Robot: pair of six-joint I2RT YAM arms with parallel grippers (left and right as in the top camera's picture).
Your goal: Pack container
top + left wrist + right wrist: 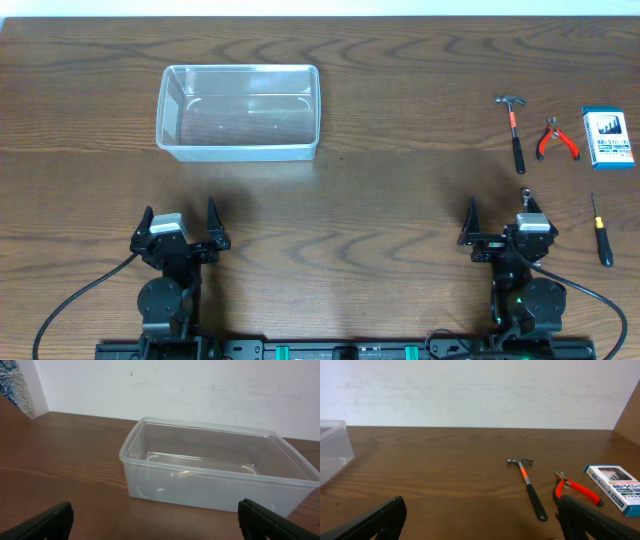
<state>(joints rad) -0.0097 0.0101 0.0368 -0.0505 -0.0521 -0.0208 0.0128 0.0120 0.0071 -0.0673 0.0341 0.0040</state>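
Observation:
The clear plastic container (238, 112) stands empty at the back left of the table; it fills the left wrist view (215, 467), and its corner shows in the right wrist view (332, 447). At the right lie a small hammer (514, 128) (529, 486), red-handled pliers (556, 139) (576, 489), a blue-and-white box (608, 137) (615, 485) and a black screwdriver (600, 232). My left gripper (180, 222) (160, 525) is open and empty, in front of the container. My right gripper (498, 222) (480, 522) is open and empty, in front of the tools.
The dark wooden table (400, 150) ends at a white wall at the back. The front edge carries both arm bases and a black rail (340, 350). Cables run from each arm.

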